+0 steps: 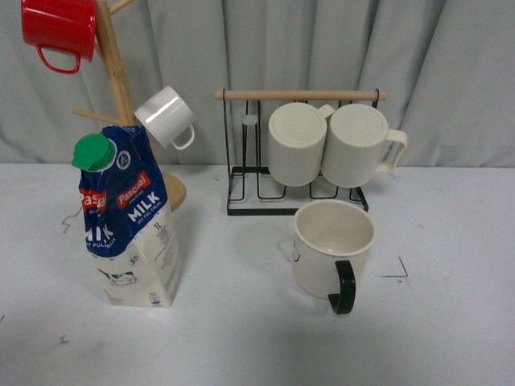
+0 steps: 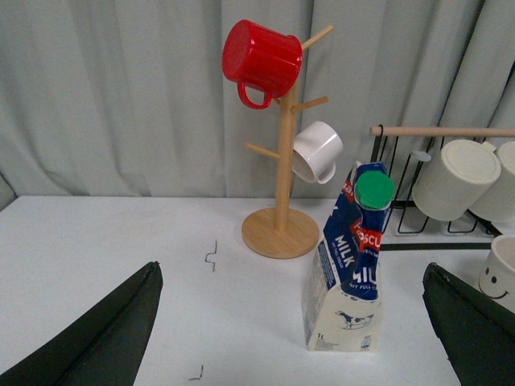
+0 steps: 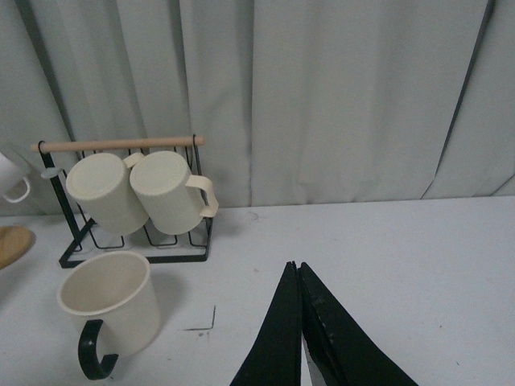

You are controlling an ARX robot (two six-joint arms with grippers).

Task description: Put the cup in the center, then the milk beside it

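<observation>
The cup, cream with a black loop handle, stands upright inside the center, between black corner marks, handle toward me. The milk stands upright well to its left, green cap on top. Neither arm shows in the front view. In the left wrist view my left gripper is open and empty, with the milk ahead of it, nearer one finger; the cup's smiley side peeks in at the edge. My right gripper is shut on nothing above the table, apart from the cup.
A wooden mug tree behind the milk carries a red mug and a small white cup. A black wire rack behind the cup holds two ribbed cream mugs. A grey curtain closes the back.
</observation>
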